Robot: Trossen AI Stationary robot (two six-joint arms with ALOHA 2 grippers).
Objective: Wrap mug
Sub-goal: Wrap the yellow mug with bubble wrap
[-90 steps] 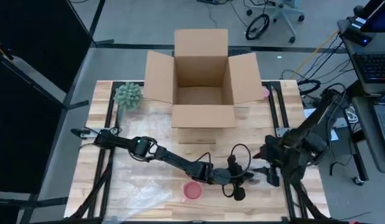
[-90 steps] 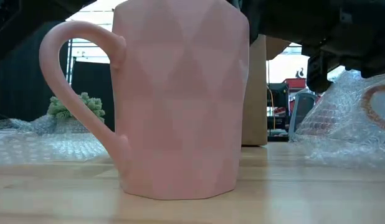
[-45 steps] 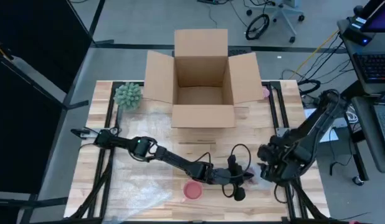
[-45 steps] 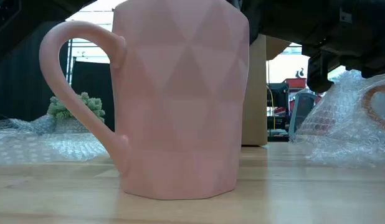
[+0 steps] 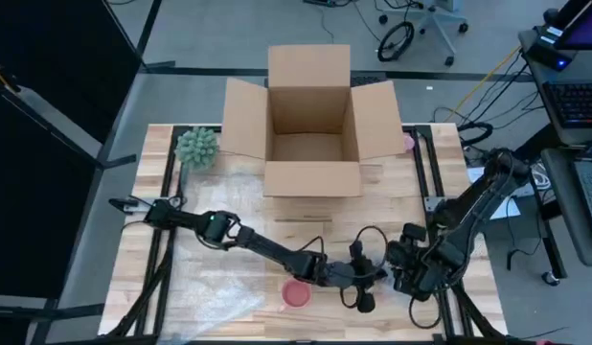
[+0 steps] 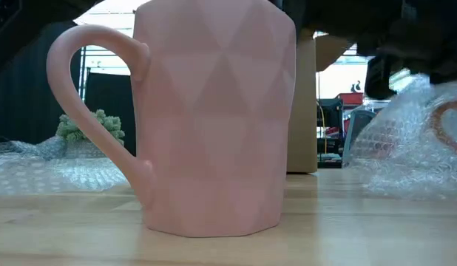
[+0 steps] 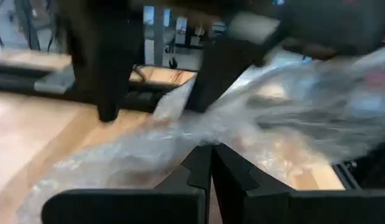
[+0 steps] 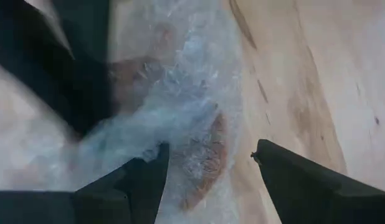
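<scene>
Your wooden bench (image 5: 152, 278) carried an open brown cardboard box (image 5: 312, 125) at its far side, with a clear sheet of bubble wrap (image 5: 229, 287) spread over the near half. The faceted pink ceramic mug (image 5: 296, 293) stood upright on the bench near the front edge, unwrapped. Just beside it, your left gripper (image 7: 210, 167) was pinched tight on the bubble wrap. Your right gripper (image 8: 208, 168) hung spread wide over a bunched part of the wrap, holding nothing.
</scene>
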